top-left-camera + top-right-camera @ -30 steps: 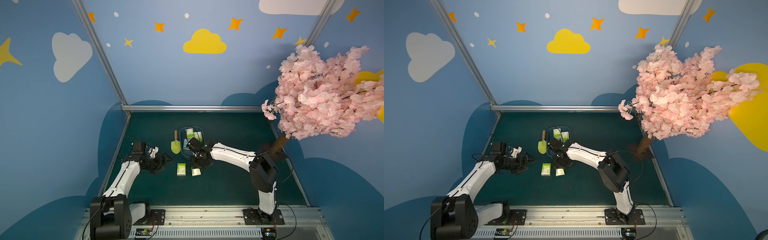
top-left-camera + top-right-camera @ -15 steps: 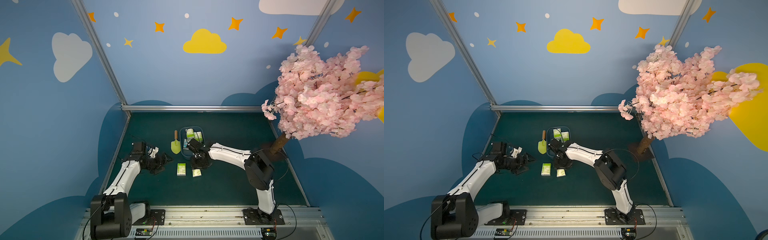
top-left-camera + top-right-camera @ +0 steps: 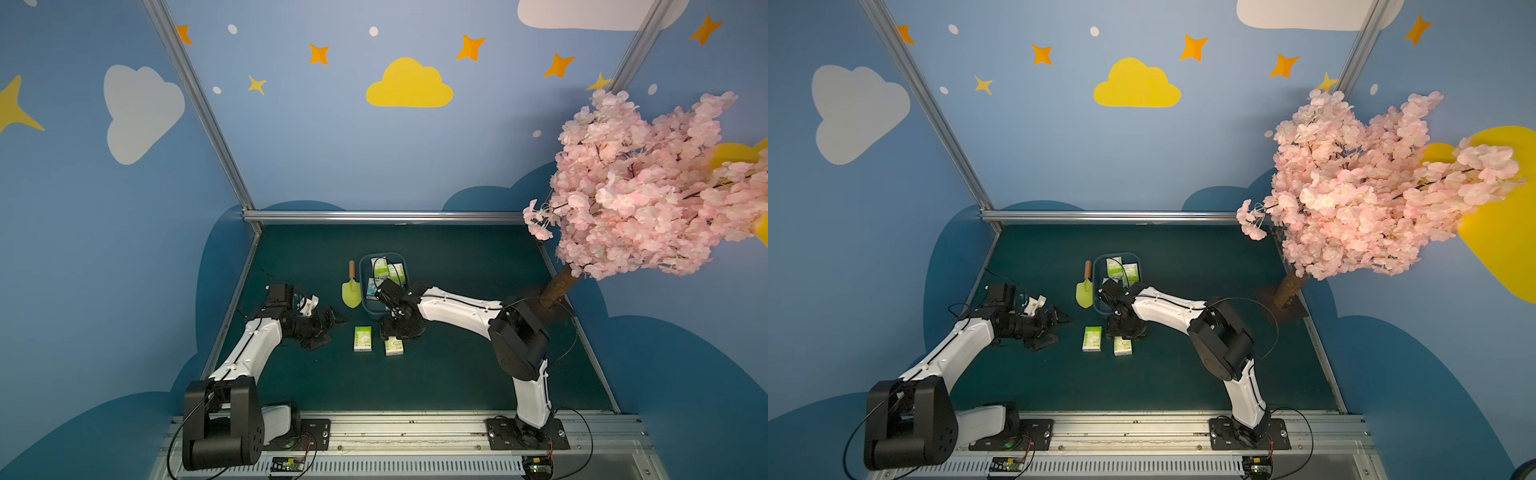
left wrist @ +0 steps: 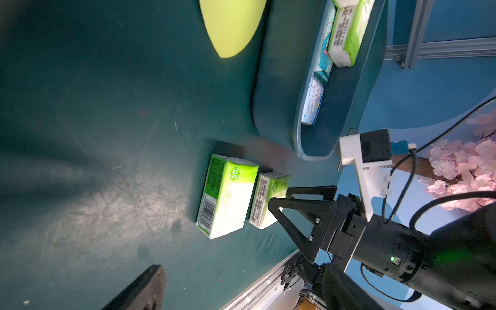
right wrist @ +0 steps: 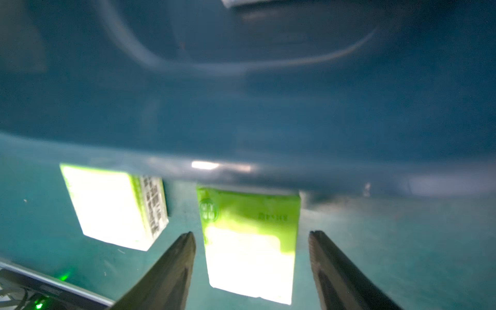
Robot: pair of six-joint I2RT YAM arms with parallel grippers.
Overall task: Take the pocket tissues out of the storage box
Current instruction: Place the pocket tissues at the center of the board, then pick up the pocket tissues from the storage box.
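Note:
The blue-grey storage box (image 3: 363,293) sits mid-table, with green and light-blue pocket tissues (image 3: 380,268) inside it. Two lime-green packs lie side by side on the mat in front of the box, one (image 3: 362,338) to the left and one (image 3: 394,346) to the right. My right gripper (image 5: 251,233) hangs open over the right-hand pack (image 5: 249,241), which lies flat between its fingers and clear of both. In a top view it (image 3: 395,334) points down just in front of the box. My left gripper (image 3: 332,322) stands open left of the packs, holding nothing.
A yellow-green trowel (image 3: 351,291) with a wooden handle lies just left of the box. A pink blossom tree (image 3: 644,187) stands at the right edge, its trunk base (image 3: 555,289) on the mat. Aluminium rails border the mat.
My right gripper has opened and let go of the green pack, which now lies on the mat beside the other one. The left arm has moved slightly.

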